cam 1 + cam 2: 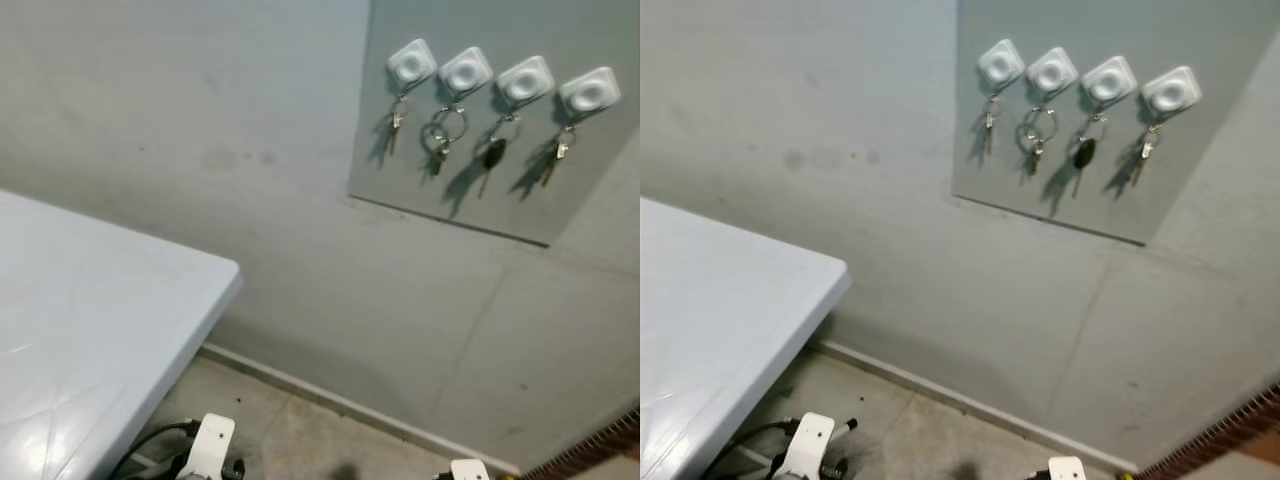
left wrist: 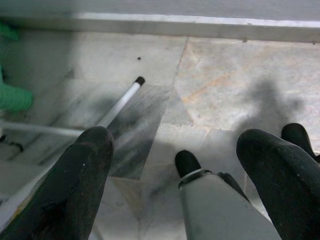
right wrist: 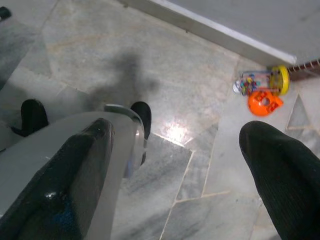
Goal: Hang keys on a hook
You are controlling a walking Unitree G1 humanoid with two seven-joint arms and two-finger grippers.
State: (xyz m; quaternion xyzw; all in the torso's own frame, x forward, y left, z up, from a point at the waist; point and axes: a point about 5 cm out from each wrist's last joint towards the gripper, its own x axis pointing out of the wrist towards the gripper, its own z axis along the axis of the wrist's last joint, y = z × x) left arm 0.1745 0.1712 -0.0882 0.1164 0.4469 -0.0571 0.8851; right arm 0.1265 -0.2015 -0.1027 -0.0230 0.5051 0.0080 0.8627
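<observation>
Four white, rounded-square hooks sit in a row near the lower edge of a smooth grey board on the matte grey wall. Metal keys hang from each, one with a black head. A glossy white table juts from the left. Both arms hang low over veined marble floor: the left gripper and right gripper are spread wide, empty. An orange toy lies by the baseboard.
</observation>
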